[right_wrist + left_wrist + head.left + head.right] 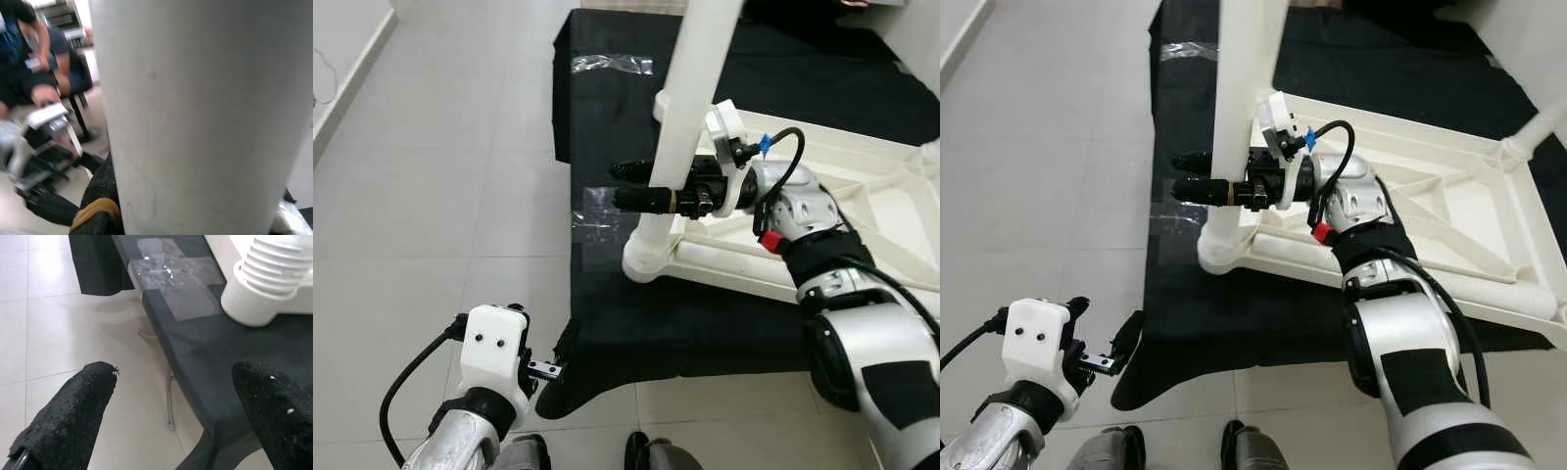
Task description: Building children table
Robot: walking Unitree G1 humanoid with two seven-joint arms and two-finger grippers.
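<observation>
One white tabletop [1449,166], two upright table legs [690,108], two grippers, one black cloth [705,323].

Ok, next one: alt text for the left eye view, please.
The right gripper grips a white table leg standing upright in the corner socket of an upturned white tabletop on a black cloth. The left gripper hangs low over tiled floor.
</observation>
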